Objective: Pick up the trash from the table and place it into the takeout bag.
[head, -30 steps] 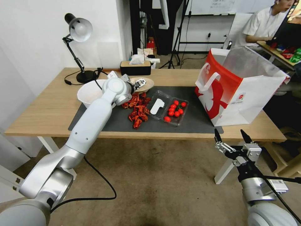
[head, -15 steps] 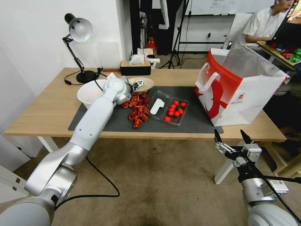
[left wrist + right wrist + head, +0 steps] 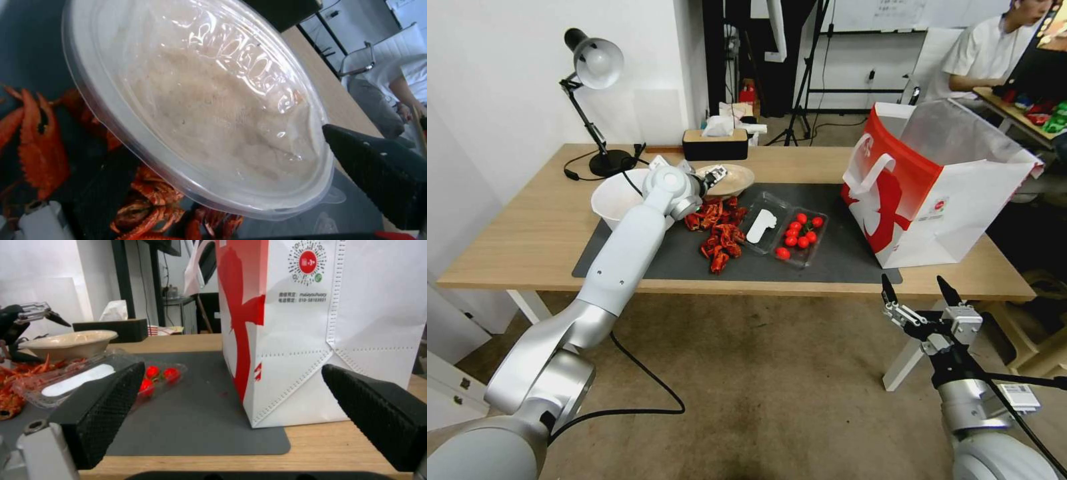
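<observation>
Tomatoes [image 3: 799,235] fill a clear tray [image 3: 787,229]; left gripper [image 3: 715,175] jaws spread over the beige bowl [image 3: 735,179]; right gripper [image 3: 919,293] jaws spread.

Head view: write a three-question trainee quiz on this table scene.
1. True or false: the large white-and-red paper takeout bag lies flat on the light-wood table.
2. Pick one: the small red tomatoes sit in A) a clear plastic tray, B) a white bowl, C) the bag.
3. Fill in: the left gripper hovers, jaws apart, over a shallow beige ____.

Key: 1 false, it stands upright. 2 A. 3 bowl.
</observation>
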